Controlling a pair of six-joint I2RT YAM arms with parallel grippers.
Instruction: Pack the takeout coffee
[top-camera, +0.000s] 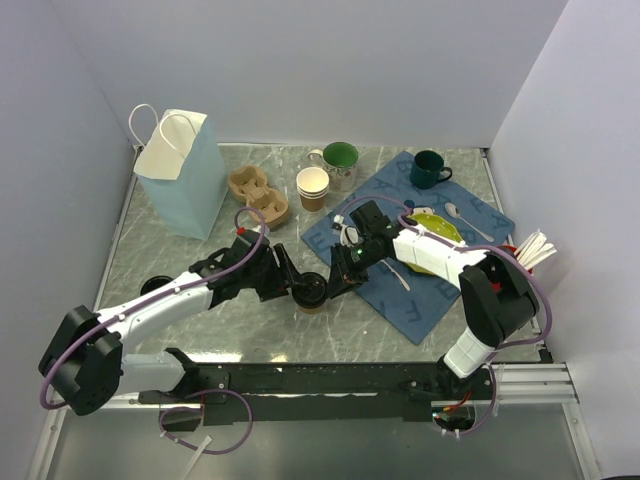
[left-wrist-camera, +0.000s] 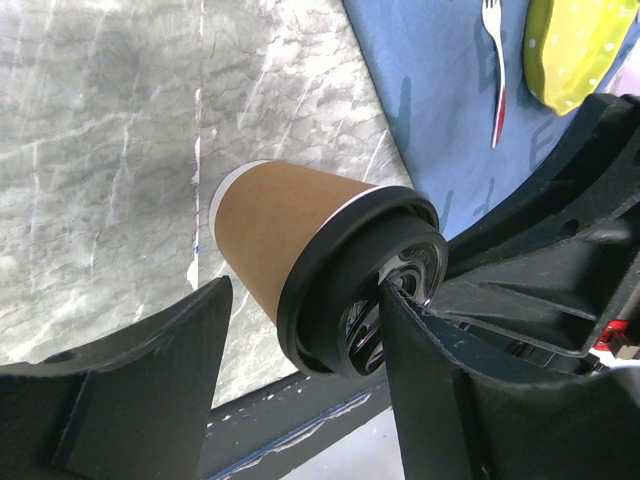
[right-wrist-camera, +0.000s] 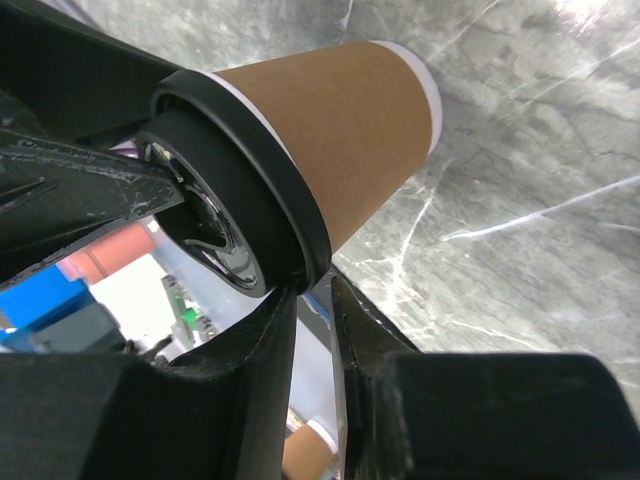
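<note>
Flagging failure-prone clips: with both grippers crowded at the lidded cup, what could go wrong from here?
1. The right gripper sits at the rim of the lid; lifting there may pop it off or tip the takeout coffee.
2. The left gripper straddles the coffee, open, one finger at the lid; closing might shove it sideways.
3. The crowded grippers may collide.

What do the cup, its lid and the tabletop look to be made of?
The cup looks like matte brown kraft paper: dull wall, white edge at the base. The lid seems black plastic, smooth with a faint sheen and a moulded rim. The tabletop looks like polished grey veined stone, perhaps marble or a printed laminate.
</note>
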